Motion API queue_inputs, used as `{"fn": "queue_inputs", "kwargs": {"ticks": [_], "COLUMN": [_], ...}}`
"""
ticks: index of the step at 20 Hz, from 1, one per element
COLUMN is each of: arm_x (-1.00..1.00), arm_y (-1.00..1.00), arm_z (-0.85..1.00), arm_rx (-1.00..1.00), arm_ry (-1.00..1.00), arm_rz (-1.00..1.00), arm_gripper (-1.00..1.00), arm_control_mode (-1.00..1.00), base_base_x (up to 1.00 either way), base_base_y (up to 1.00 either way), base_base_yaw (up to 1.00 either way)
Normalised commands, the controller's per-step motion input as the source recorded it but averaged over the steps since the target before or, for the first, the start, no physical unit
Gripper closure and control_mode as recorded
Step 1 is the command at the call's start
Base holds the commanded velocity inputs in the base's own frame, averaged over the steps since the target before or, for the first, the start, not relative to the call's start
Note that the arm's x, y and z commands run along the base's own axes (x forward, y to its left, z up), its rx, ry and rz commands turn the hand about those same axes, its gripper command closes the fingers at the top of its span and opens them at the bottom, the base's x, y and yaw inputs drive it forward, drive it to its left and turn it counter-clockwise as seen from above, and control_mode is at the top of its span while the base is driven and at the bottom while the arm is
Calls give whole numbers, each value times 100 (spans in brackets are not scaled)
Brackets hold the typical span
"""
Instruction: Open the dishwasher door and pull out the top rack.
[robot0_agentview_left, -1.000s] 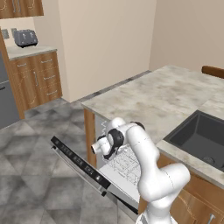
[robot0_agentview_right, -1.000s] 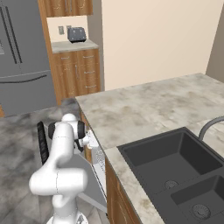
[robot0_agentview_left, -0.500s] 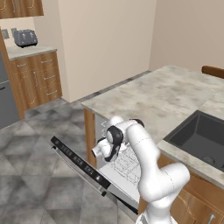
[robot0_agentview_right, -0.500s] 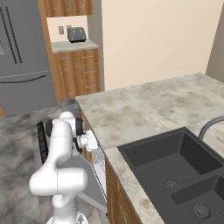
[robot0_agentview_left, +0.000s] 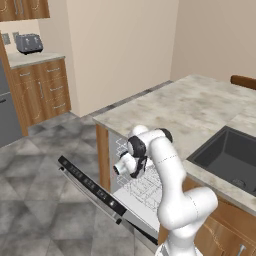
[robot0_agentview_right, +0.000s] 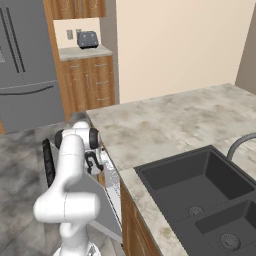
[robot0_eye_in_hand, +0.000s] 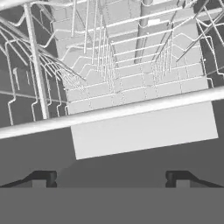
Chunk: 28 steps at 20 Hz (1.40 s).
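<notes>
The dishwasher door (robot0_agentview_left: 91, 185) hangs open and tilted down, its black button strip toward the floor; it also shows as a grey panel (robot0_agentview_right: 102, 206). The top rack (robot0_eye_in_hand: 109, 114), pale wire grid, has its thick front rail running across the hand view just beyond my fingertips (robot0_eye_in_hand: 43, 178). In the left base view the wire rack (robot0_agentview_left: 146, 186) shows out over the door, under my forearm. My gripper (robot0_agentview_left: 121, 168) (robot0_agentview_right: 93, 167) (robot0_eye_in_hand: 110, 178) sits at the rack's front edge, open wide, nothing between its fingers.
The marble island counter (robot0_agentview_left: 200, 107) overhangs the dishwasher, with a dark sink (robot0_agentview_right: 200, 182) to the right. Wooden cabinets (robot0_agentview_left: 42, 92) with a toaster (robot0_agentview_left: 28, 44) and a grey fridge (robot0_agentview_right: 25, 65) stand across the tiled floor.
The fingers are still wide open, with the rack's front rail just beyond them. The hand has moved a little to the right and up in the left base view.
</notes>
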Motion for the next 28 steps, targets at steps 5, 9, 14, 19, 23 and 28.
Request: {"fn": "queue_inputs", "kwargs": {"ticks": [5,9,14,19,23,28], "arm_x": [69,58,-1,-64,-61,-55], "arm_y": [-59,-29,13,74,73,52], "arm_z": [-71,-100,-100,-94,-68,-35], "arm_rx": [12,15,15,9,10,14], "arm_ry": [18,30,26,14,19,25], "arm_rz": [2,6,12,10,2,0], "arm_gripper": [-100,-100,-100,-100,-100,-100], "arm_control_mode": [-100,-100,-100,-100,-100,-100], "base_base_x": [0,0,0,0,0,0], "base_base_y": [0,0,0,0,0,0], "base_base_yaw": [0,0,0,0,0,0]}}
